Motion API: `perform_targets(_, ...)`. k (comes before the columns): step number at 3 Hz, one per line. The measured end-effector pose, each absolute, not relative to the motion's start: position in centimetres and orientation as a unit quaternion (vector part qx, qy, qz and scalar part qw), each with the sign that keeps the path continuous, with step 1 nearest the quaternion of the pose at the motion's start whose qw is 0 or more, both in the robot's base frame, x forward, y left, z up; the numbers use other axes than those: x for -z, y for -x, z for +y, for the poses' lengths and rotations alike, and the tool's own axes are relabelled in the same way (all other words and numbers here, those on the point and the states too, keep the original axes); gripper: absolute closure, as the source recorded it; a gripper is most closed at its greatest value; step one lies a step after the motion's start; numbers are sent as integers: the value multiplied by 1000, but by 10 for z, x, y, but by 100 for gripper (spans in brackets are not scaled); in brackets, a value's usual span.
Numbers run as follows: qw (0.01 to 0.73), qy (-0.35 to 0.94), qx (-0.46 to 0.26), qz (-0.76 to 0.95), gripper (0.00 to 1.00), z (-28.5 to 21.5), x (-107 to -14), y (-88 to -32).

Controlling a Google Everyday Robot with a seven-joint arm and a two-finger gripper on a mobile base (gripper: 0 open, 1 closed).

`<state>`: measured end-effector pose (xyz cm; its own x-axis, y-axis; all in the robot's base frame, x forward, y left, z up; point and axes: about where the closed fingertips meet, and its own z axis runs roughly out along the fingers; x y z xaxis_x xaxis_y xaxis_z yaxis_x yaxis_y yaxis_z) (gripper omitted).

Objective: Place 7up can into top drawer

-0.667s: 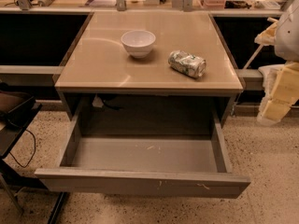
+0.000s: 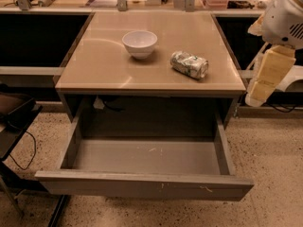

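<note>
While the small dented silvery-green 7up can (image 2: 189, 64) lies on its side on the square tan-topped table (image 2: 104, 70), in the table's right front quarter, its white-and-green label faces upward, but no lettering on it can be read. A round white bowl (image 2: 140, 43) stands upright near the table's middle, left of the can and apart from it. Bare tabletop separates both objects from every table edge, with the can nearer to the right and front edges. The wide, shallow grey top drawer (image 2: 142, 186) stands pulled out below the table's front edge. Its grey floor is exposed from above, and its flat front panel carries pale scuffs. The cream-coloured gripper (image 2: 259, 86), on the white robot arm (image 2: 286, 18), hangs beyond the table's right edge, beside the front right corner and well apart from the can. The gripper is open. Speckled floor (image 2: 274, 164) shows to the right of the table and along the drawer's right side.
</note>
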<state>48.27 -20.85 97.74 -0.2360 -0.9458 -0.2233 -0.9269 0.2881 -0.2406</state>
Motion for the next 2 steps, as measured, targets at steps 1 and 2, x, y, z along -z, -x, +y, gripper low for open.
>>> perform_targets(1,183,600,26,778,0,-206,-985,-489)
perform_targets(2,187,652,19,734,0,-183,-998,-521)
